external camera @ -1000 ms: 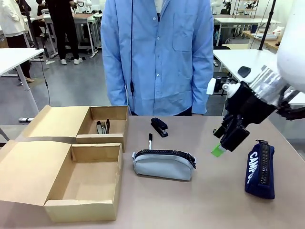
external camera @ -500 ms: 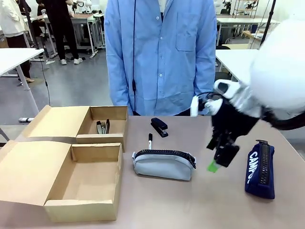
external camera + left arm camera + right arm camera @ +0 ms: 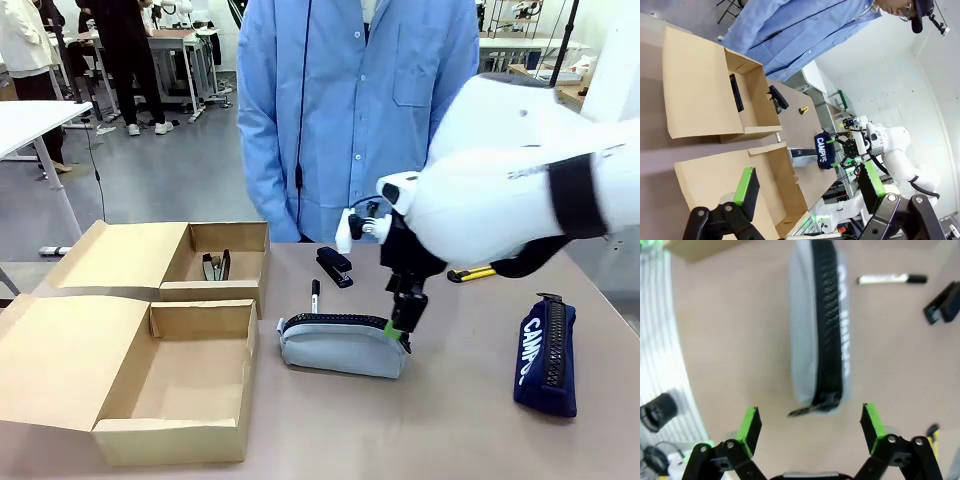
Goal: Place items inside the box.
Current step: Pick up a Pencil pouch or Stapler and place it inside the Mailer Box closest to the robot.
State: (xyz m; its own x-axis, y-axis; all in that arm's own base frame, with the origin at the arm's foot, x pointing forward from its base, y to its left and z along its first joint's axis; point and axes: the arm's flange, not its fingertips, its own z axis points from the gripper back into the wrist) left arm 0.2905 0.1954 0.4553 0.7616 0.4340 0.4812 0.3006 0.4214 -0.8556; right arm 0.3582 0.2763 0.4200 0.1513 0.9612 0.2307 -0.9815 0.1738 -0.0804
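Front view: the right gripper (image 3: 398, 325) hangs over the right end of the grey pouch (image 3: 340, 346), which lies on the table just right of the open box (image 3: 170, 438), not yet inside it.

Left wrist view: the left gripper (image 3: 808, 182) has its jaws apart, holding nothing, off to the side of the boxes.

Right wrist view: the right gripper's jaws stand wide apart, straddling the pouch's zip end. The pouch looks soft, light and saggy. A pinch across its middle, squeezing both sides, would likely hold better than the tapering end.

A grey pouch (image 3: 342, 348), black-zipped — navy pouch (image 3: 545, 358) lettered white, black stapler (image 3: 334, 266), yellow knife (image 3: 470, 273).
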